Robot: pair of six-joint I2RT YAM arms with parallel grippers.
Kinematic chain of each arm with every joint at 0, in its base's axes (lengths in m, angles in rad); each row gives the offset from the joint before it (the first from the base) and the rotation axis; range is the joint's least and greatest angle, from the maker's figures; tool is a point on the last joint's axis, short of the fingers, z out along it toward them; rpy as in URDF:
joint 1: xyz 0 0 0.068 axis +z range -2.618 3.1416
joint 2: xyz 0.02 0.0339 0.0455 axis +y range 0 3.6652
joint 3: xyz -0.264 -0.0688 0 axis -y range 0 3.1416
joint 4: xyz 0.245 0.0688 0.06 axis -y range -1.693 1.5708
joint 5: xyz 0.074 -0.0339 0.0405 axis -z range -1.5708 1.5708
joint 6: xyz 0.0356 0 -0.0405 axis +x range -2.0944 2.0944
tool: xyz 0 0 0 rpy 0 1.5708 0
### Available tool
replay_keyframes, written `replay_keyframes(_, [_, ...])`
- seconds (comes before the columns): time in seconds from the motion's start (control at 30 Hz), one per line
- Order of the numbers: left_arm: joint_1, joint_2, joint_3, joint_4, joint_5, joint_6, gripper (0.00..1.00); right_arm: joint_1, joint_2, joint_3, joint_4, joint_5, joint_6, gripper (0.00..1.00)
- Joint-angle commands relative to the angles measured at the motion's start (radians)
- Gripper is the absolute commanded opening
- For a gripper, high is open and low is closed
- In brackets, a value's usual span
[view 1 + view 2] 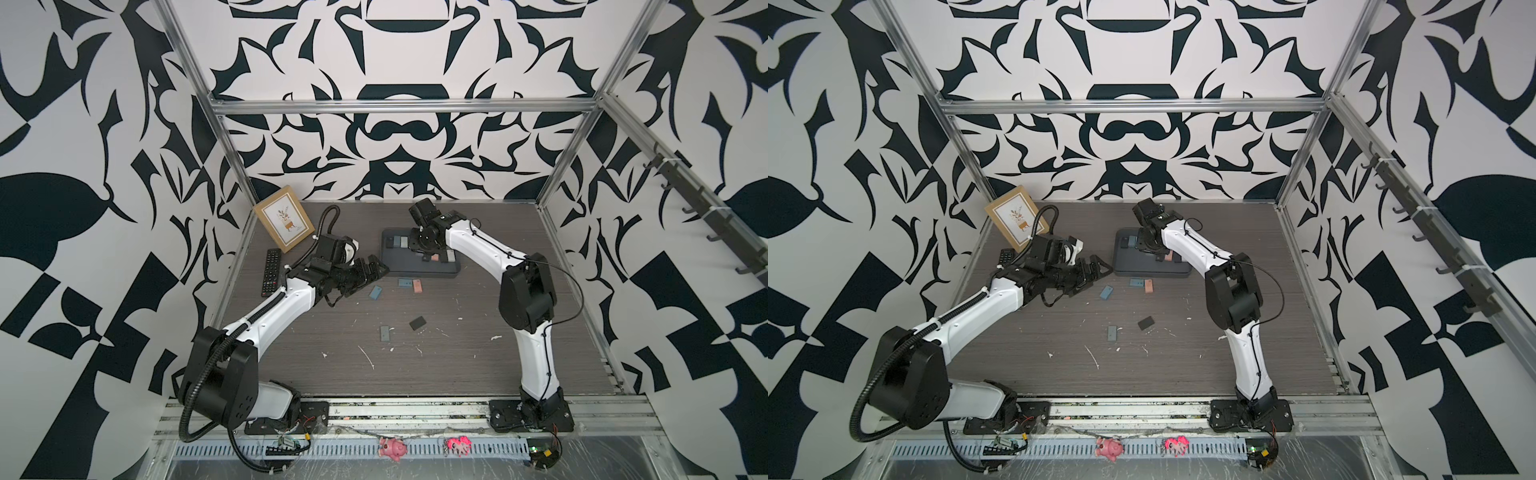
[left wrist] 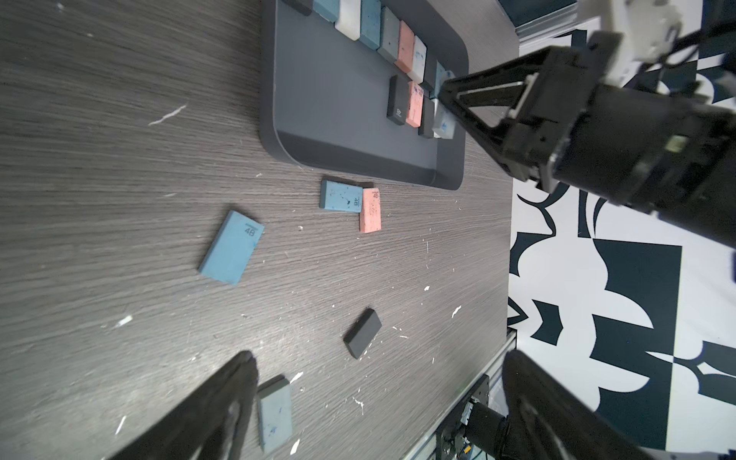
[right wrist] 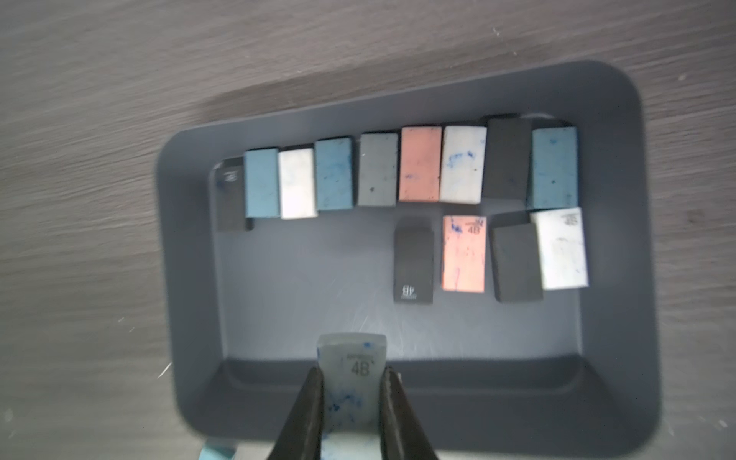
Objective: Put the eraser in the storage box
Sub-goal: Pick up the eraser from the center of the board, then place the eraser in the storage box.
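My right gripper (image 3: 352, 370) is shut on a white eraser (image 3: 350, 354) with blue stains and a "4B" print. It hangs over the near end of the dark grey storage box (image 3: 298, 278), which holds several erasers in two rows. The box (image 1: 415, 268) lies at the back middle of the table, with the right gripper (image 1: 427, 257) pointing down into it. My left gripper (image 1: 374, 270) is open and empty just left of the box. Its fingers (image 2: 239, 382) frame loose erasers on the table: blue (image 2: 231, 247), blue (image 2: 340, 195), pink (image 2: 370, 210), black (image 2: 362, 332) and grey (image 2: 275, 414).
A tan picture frame (image 1: 284, 218) leans at the back left corner, with a black remote (image 1: 271, 272) lying beside it behind the left arm. White scuffs and crumbs mark the dark wood table (image 1: 457, 365). Metal posts and patterned walls close in the sides.
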Motion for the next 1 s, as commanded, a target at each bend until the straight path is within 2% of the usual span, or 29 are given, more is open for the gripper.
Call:
replay_keyframes(0.0, [0.008, 0.033, 0.035, 0.031, 0.039, -0.013, 0.99, -0.002, 0.046, 0.074, -0.024, -0.025, 0.020, 0.20])
replay_keyframes(0.47, [0.027, 0.090, 0.033, 0.065, 0.069, -0.010, 0.99, -0.039, 0.206, 0.217, -0.035, -0.038, 0.047, 0.20])
replay_keyframes(0.97, [0.034, 0.106, 0.025, 0.070, 0.080, -0.005, 0.99, -0.050, 0.260, 0.311, -0.102, 0.017, 0.016, 0.22])
